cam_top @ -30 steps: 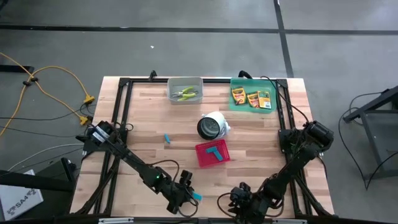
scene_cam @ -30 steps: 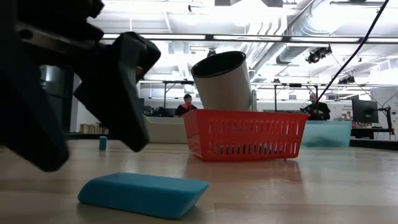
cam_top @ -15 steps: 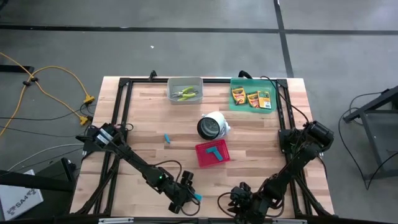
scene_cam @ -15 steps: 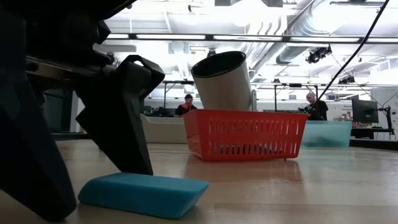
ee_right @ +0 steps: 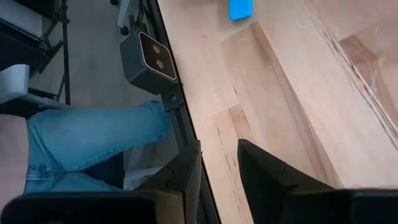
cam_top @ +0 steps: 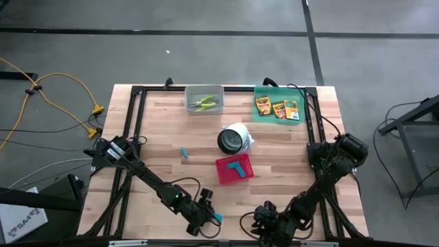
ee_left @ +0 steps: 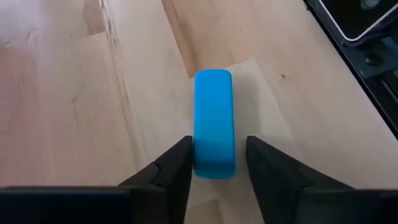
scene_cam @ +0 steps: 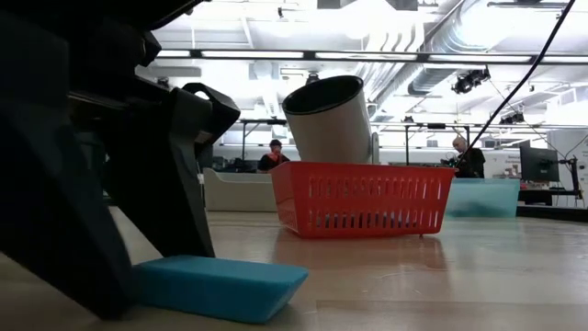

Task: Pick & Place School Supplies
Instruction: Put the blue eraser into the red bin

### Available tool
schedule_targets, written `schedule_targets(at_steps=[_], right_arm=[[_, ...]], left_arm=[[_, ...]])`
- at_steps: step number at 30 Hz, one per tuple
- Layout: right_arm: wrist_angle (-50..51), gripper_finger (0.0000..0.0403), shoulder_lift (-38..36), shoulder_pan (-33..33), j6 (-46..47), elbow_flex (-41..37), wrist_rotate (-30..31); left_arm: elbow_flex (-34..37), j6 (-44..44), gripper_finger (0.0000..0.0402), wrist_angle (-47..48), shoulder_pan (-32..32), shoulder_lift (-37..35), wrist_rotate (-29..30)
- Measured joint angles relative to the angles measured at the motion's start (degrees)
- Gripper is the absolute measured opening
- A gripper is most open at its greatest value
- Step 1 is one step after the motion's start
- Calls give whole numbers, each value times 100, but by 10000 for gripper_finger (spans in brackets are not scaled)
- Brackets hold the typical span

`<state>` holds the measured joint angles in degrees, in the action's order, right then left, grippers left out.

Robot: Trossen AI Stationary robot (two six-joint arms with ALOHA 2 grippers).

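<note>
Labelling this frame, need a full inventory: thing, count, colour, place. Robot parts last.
blue block: 1, light blue, near table edge, flat on the wood between the left gripper's fingers
second blue block: 1, light blue, mid-table, left of the basket
red basket: 1, red, table centre, more blue pieces inside
white cylinder: 1, white with dark opening, behind the basket
grey bin: 1, grey, far edge
plier-like tools: yellow-green handles, in the bin, count unclear
green tray: 1, green, far right corner
crayon boxes: 3, yellow-green, in the tray
left gripper: open, straddling the block
right gripper: open, at near table edge, holding nothing
</note>
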<state>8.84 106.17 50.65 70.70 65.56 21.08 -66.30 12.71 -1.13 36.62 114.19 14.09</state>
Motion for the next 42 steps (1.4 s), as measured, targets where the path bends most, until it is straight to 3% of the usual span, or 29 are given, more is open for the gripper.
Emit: schedule_targets(at_steps=[10,25,35,42], right_arm=[[-53,97,0,0,1,0,2],[-50,97,0,0,1,0,0],[-48,97,0,0,2,0,0],[-102,97,0,0,2,0,0]], left_arm=[[0,144,89,44,-7,2,53],[19,-130,85,-74,-8,-47,93],[20,-225,84,-75,-23,-674,144],[13,-340,84,-5,-361,-907,875]])
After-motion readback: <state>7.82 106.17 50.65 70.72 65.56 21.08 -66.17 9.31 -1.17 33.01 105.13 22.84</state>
